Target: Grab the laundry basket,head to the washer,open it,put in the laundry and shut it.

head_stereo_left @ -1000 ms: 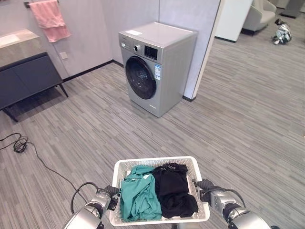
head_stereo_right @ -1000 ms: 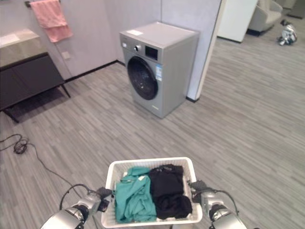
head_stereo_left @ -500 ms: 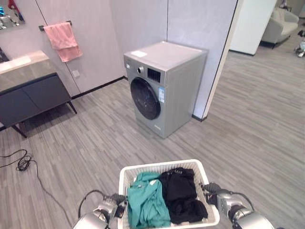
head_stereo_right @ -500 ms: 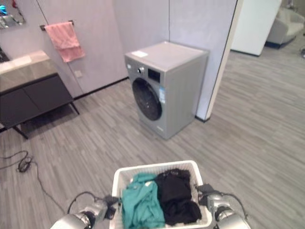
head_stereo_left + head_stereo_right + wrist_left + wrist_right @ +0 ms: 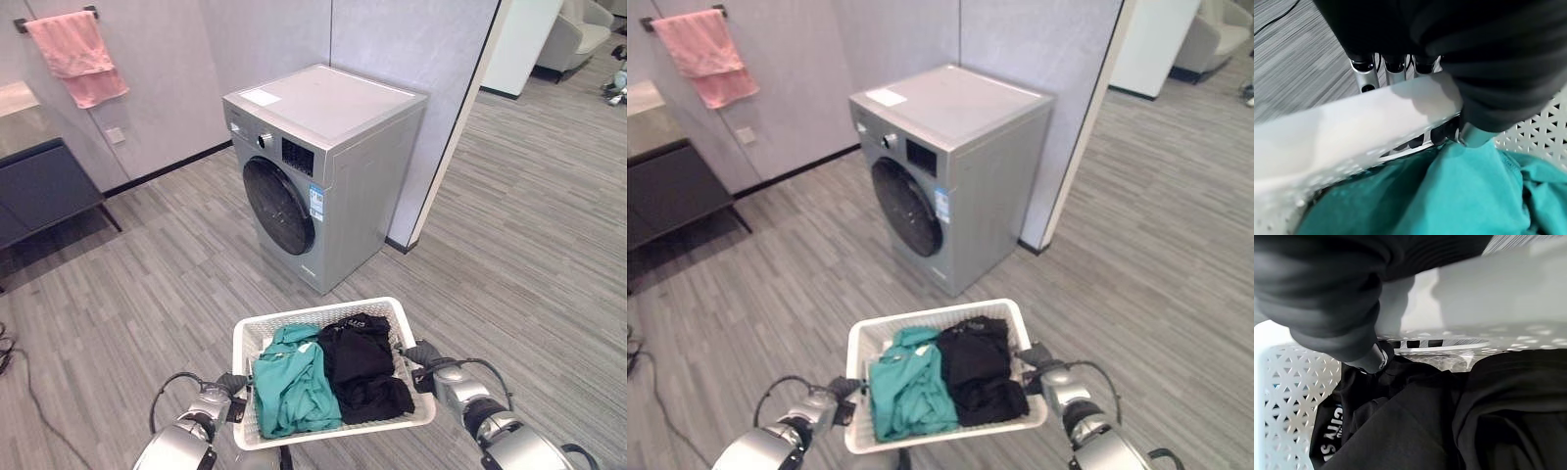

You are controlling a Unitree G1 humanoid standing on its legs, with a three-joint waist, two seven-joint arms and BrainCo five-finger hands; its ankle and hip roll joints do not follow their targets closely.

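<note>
While the white perforated plastic laundry basket [image 5: 331,423] hangs between the two hands, carried in front of the robot above the grey striped floor [image 5: 509,245], the step in hand looks to be the walk to the silver-grey front-loading washer [image 5: 323,166], which stands near, just ahead against the pale wall with its round dark door [image 5: 280,206] closed. The left hand [image 5: 1400,68] has its fingers [image 5: 1365,73] hooked over the basket's left rim and under its edge, so it is clamped on the basket; the right hand [image 5: 1352,298] sits at the right rim, its thumb inside against the wall, apparently gripping, though its fingers are hidden behind the rim. A crumpled teal garment [image 5: 289,387] and a black printed garment [image 5: 364,372] lie side by side inside. To do this well, keep the basket level so nothing spills, and stop short enough that the door has room to swing.
</note>
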